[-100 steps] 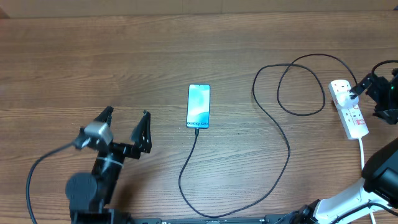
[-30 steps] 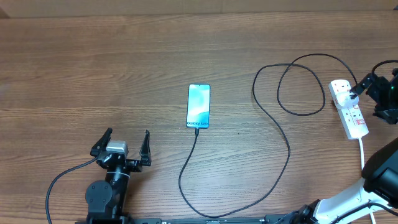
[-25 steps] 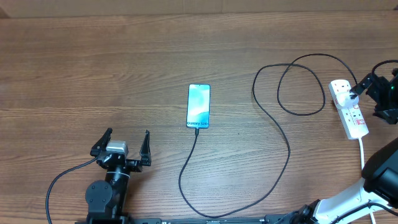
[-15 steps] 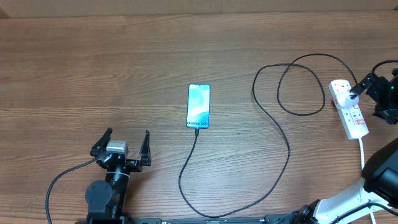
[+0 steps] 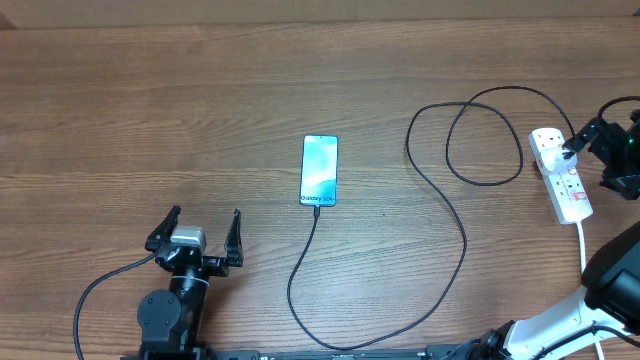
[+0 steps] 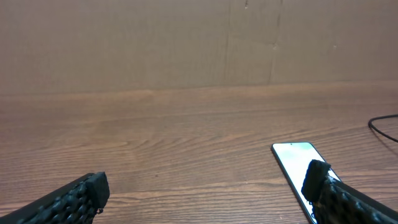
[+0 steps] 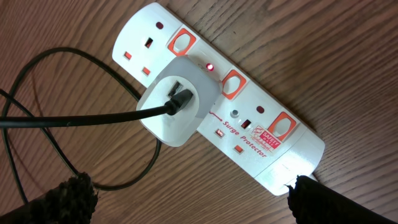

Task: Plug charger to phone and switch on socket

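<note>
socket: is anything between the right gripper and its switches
Nothing visible does. The right gripper hangs open over the socket, whose red switches lie uncovered along one edge. The white adapter with the charger plugged into it sits beside the middle switch, not over it.

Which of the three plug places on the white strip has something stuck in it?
The middle one on the power strip: a white adapter with the black cable sits in it. The two end ones are bare.

The wooden table [image 5: 150,90] bears the phone [image 5: 320,170], looping charger [image 7: 74,117] and socket [image 5: 565,185].
</note>
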### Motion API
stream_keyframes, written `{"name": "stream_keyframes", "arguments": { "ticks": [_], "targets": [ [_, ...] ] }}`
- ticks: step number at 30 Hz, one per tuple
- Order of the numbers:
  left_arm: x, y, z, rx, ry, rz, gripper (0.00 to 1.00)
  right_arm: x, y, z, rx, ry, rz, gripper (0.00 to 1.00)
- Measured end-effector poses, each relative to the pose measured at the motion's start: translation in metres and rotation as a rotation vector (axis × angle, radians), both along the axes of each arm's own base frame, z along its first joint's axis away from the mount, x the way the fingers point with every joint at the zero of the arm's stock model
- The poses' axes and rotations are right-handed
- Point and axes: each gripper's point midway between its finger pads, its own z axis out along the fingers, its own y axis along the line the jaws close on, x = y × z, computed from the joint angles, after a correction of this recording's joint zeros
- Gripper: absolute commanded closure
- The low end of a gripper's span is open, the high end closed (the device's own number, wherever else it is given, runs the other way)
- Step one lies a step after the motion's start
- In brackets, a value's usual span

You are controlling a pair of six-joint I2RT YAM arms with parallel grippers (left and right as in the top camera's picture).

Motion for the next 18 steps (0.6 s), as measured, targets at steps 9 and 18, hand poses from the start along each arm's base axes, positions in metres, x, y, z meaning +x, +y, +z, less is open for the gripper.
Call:
{"name": "stream_keyframes", "arguments": {
  "ticks": [9,18],
  "targets": [
    [0.0,0.0,0.0,0.0,0.0,0.0,0.0,0.0,0.0001,0.0,0.001,0.0,0.0,0.0],
    [0.0,0.0,0.0,0.0,0.0,0.0,0.0,-0.0002,0.0001,0.0053,-0.008,-0.011,0.0,0.0]
  ]
}}
